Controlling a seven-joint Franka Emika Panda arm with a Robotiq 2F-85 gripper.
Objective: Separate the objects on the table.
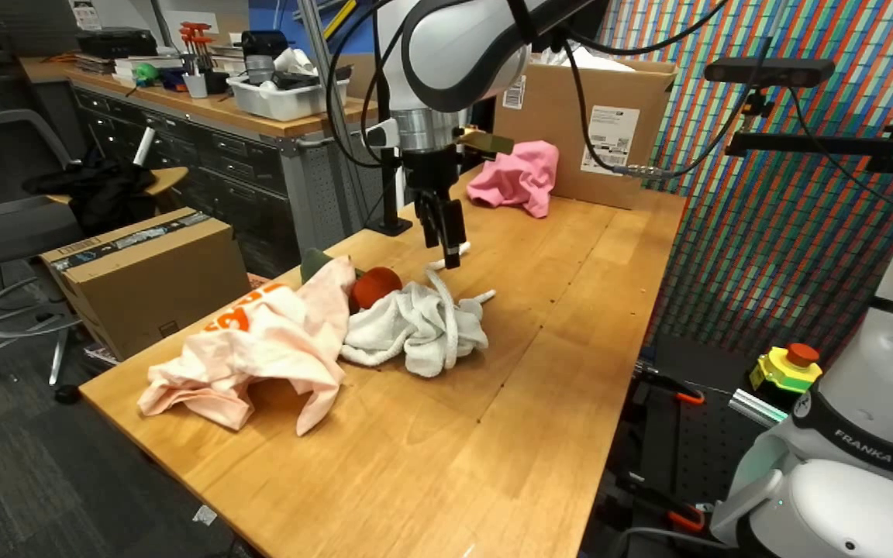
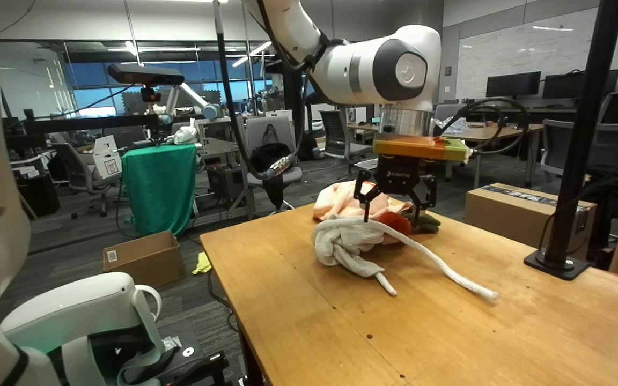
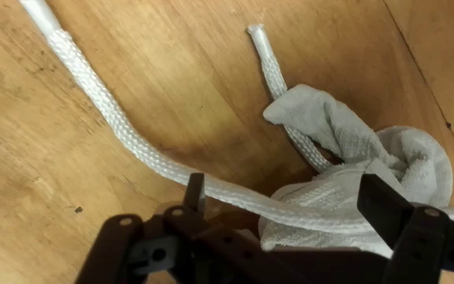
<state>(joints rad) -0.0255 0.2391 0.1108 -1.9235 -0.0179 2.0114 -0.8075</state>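
Note:
My gripper (image 3: 282,189) is open, its fingers wide apart above a white rope (image 3: 148,159) and a greyish-white cloth (image 3: 353,134). In an exterior view the gripper (image 2: 391,220) points down just over the pile; contact cannot be told. The rope (image 2: 438,262) lies over the bunched cloth (image 2: 349,244), with one long end and one short end on the table. A red ball (image 1: 377,289) is partly hidden between that cloth and a peach cloth (image 1: 260,372) with orange print. A dark green object (image 1: 315,263) shows partly behind them. A pink cloth (image 1: 520,178) lies apart at the far end.
A large cardboard box (image 1: 547,116) stands at the table's far end behind the pink cloth. A black pole (image 2: 572,161) rises from a base at the table (image 2: 314,300) edge. Another cardboard box (image 1: 152,279) stands beside the table. Cables hang along the arm.

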